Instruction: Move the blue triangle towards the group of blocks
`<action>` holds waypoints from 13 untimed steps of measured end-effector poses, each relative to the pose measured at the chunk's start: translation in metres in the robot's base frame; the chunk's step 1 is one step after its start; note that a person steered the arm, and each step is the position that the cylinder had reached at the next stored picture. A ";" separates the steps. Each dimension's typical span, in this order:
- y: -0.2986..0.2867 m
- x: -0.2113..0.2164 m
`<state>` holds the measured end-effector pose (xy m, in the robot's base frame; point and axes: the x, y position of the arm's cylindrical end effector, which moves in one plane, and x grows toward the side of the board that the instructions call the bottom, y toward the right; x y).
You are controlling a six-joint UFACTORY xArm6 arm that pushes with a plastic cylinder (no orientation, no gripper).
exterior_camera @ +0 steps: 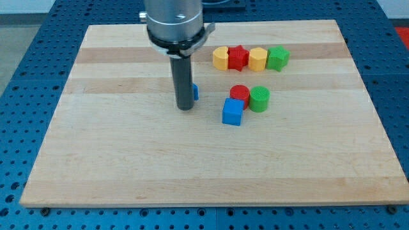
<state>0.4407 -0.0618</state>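
The blue triangle [195,92] is mostly hidden behind my rod; only a thin blue edge shows at the rod's right side. My tip [185,108] rests on the board, touching or just left of that block. To the right lie a blue cube [232,112], a red cylinder [239,92] and a green cylinder [259,99], close together. Farther up the view is a row: a yellow block [220,58], a red star-like block [238,58], a yellow block [257,59] and a green block [278,58].
The wooden board [128,160] lies on a blue perforated table [25,76]. The arm's grey wrist [174,22] hangs over the board's top middle.
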 end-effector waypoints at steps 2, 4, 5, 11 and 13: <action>0.006 -0.025; 0.012 -0.039; 0.018 -0.039; 0.024 -0.083; 0.029 -0.076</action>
<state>0.3651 -0.0326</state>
